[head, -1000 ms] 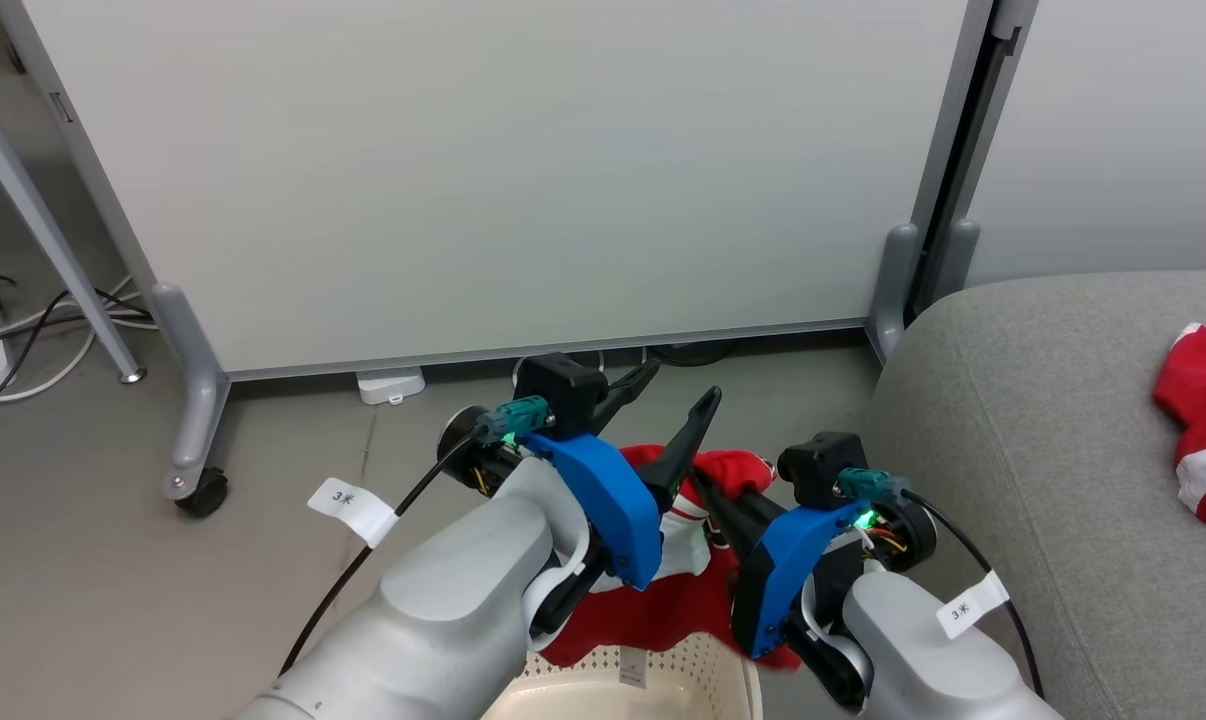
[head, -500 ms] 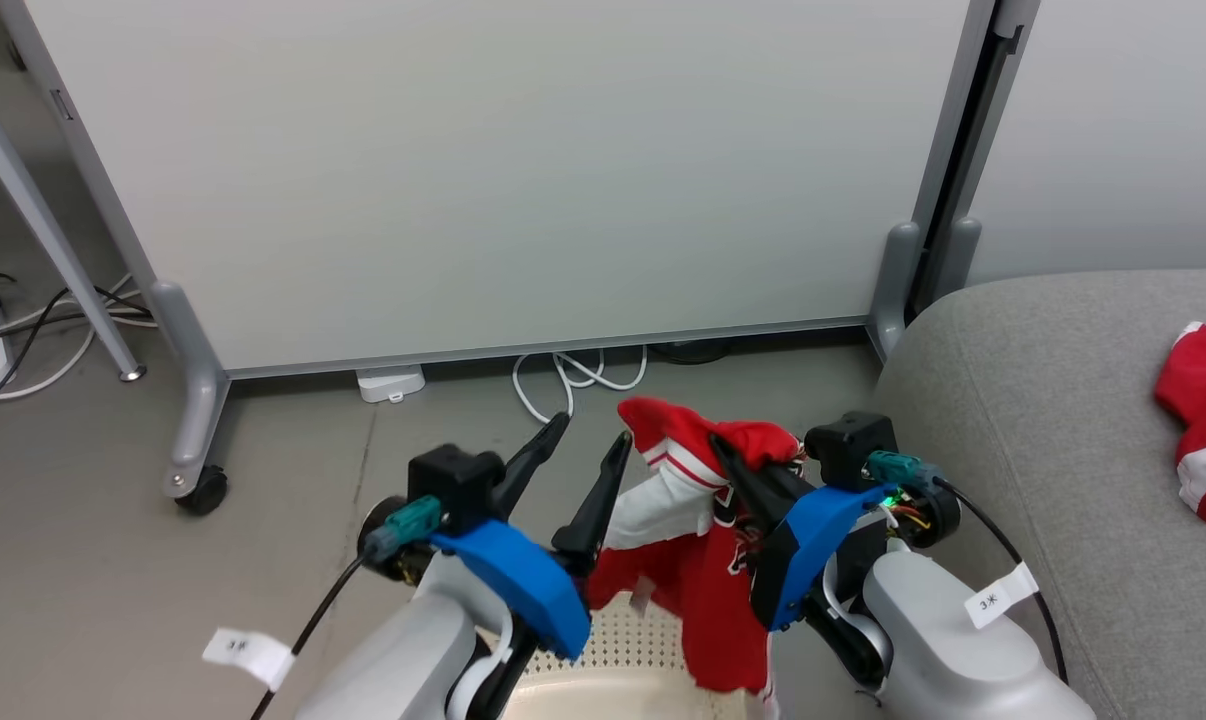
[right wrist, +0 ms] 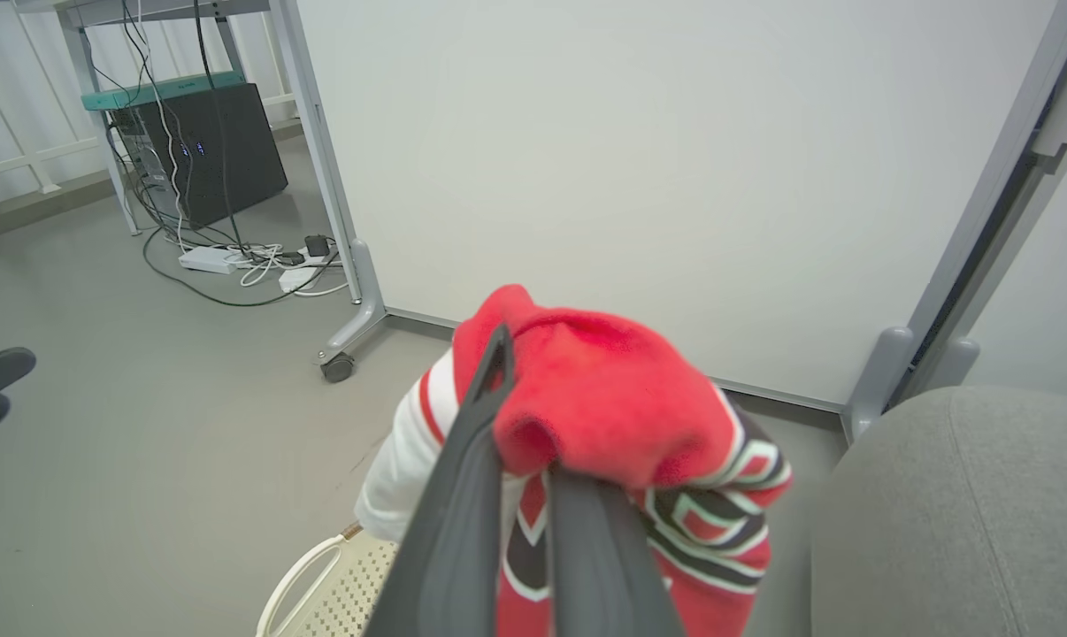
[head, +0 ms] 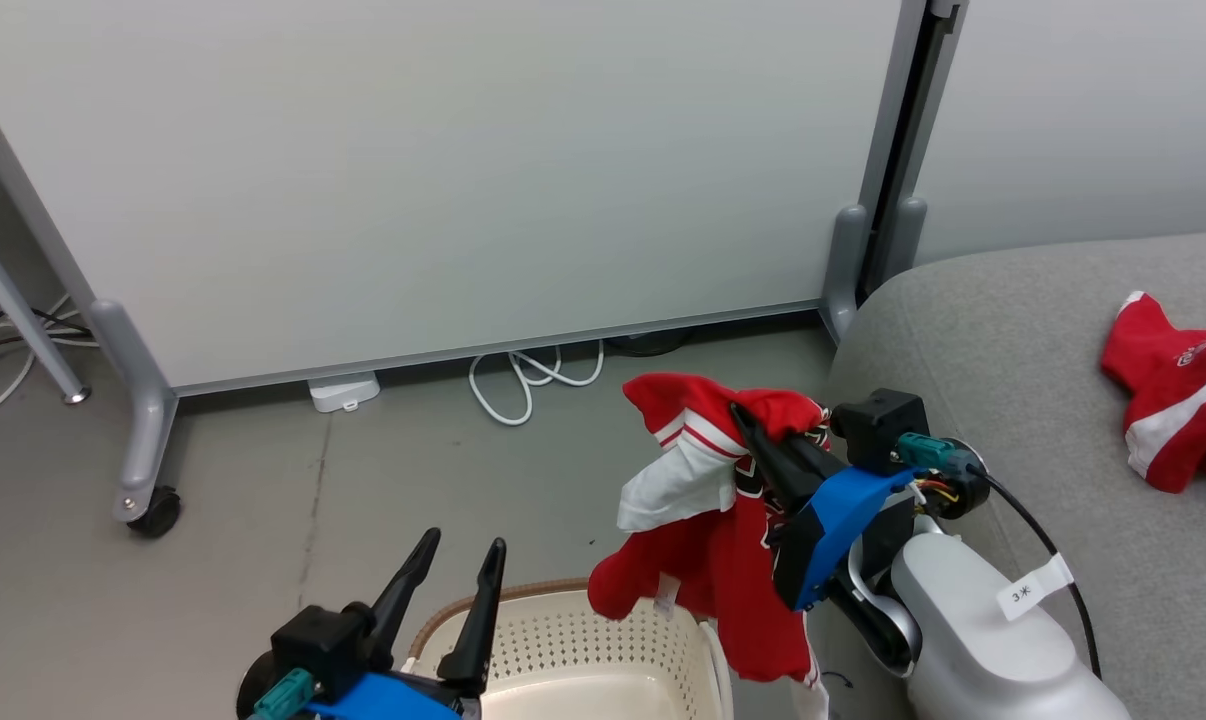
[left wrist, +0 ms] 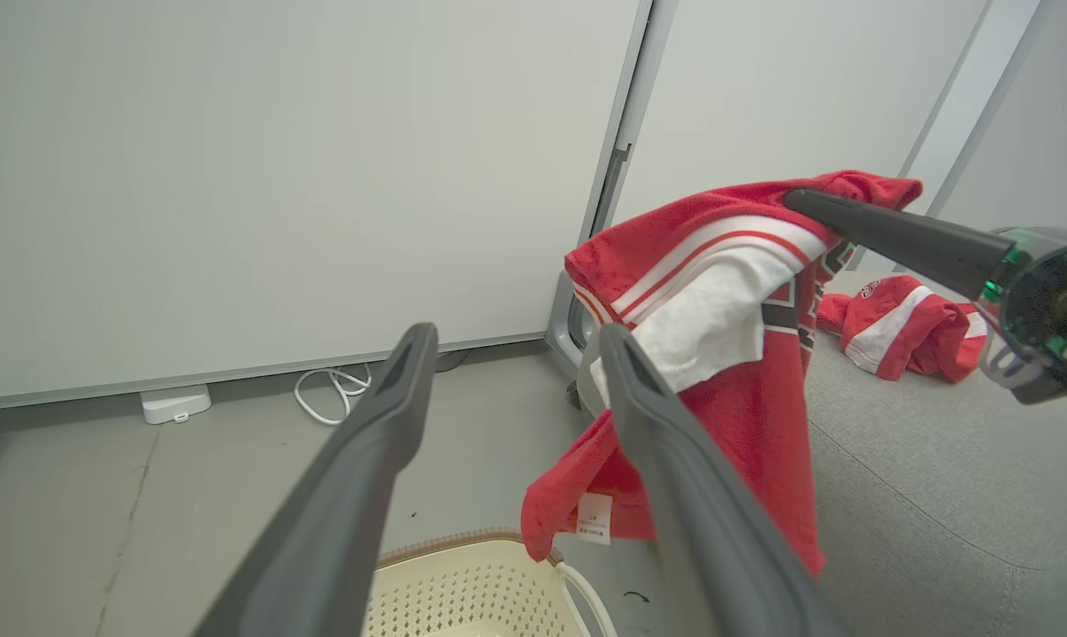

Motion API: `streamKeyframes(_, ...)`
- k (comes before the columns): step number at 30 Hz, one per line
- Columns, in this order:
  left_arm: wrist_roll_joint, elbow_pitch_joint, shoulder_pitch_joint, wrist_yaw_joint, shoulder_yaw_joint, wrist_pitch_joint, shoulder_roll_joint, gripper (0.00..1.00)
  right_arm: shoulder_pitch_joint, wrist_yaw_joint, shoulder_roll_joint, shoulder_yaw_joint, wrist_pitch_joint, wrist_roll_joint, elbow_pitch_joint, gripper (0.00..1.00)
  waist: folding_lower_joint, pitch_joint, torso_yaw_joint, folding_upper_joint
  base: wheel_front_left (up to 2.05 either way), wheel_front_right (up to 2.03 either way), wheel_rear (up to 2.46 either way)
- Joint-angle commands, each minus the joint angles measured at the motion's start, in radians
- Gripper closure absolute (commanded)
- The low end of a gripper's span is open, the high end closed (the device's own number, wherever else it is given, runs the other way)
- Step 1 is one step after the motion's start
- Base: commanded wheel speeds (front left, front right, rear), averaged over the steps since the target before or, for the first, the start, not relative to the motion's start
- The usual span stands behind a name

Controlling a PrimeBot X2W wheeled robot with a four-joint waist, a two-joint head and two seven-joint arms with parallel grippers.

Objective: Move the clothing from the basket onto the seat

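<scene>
The right gripper (head: pixel 741 415) is pinching a bunched fold of the red jersey (head: pixel 733 560), its two fingers drawn tight together on the cloth. The rest of the garment is hanging straight down beneath the fingertips, so its long axis is running vertically below the hand. The seat (head: pixel 1013 330) is lying just off the outer, right side of this hand and a little beyond it, roughly level with the wrist. That sideways gap is what the coming move appears to turn on: a carry to the right, with the hanging cloth high enough to pass over the cushion's rounded edge. The right arm is clearly the nearer one to the seat.

The left gripper (head: pixel 463 545) is sitting low, with its fingers spread wide apart and nothing between them. The basket (head: pixel 563 592) is just ahead of its fingertips and below them, and the jersey is off to its right.

A second red garment (head: pixel 1173 400) is lying on the seat, well out to the right of the holding hand.

The exact spot where the jaws are meeting is being covered by the red fold draped over them. The jersey's lower hem is running close to the basket's right rim, and whether it is touching cannot be told. Most of the basket's inside is being cut off by the frame edge, so anything left in it is not readable.
</scene>
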Motion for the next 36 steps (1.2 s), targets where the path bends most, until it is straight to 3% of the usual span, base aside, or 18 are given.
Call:
streamKeyframes(1,0.026,-0.03,0.044,-0.003,0.05,-0.003,-0.003,0.0,0.025,0.0,-0.009,-0.018,0.013,-0.019,-0.029,1.0,0.0001,0.005,-0.017,0.0,0.0,0.0,0.0)
streamKeyframes(10,0.099,-0.065,0.135,-0.019,0.154,-0.003,-0.047,0.0,0.078,0.0,-0.015,-0.076,0.066,-0.067,-0.118,1.0,0.0001,0.013,-0.063,0.0,0.0,0.0,0.0)
streamKeyframes(16,0.13,-0.065,0.139,-0.031,0.179,-0.003,-0.075,0.0,0.104,0.0,-0.005,-0.107,0.104,-0.098,-0.184,1.0,0.0001,0.028,-0.135,0.0,0.0,0.0,0.0)
streamKeyframes(27,0.159,-0.064,0.104,-0.036,0.185,-0.003,-0.1,0.0,0.143,0.0,-0.004,-0.159,0.149,-0.135,-0.278,1.0,0.0001,0.066,-0.295,0.0,0.0,0.0,0.0)
streamKeyframes(36,0.151,-0.074,0.092,-0.037,0.161,-0.003,-0.088,0.0,0.176,0.0,0.0,-0.21,0.162,-0.154,-0.331,1.0,0.0001,0.09,-0.382,0.0,0.0,0.0,0.0)
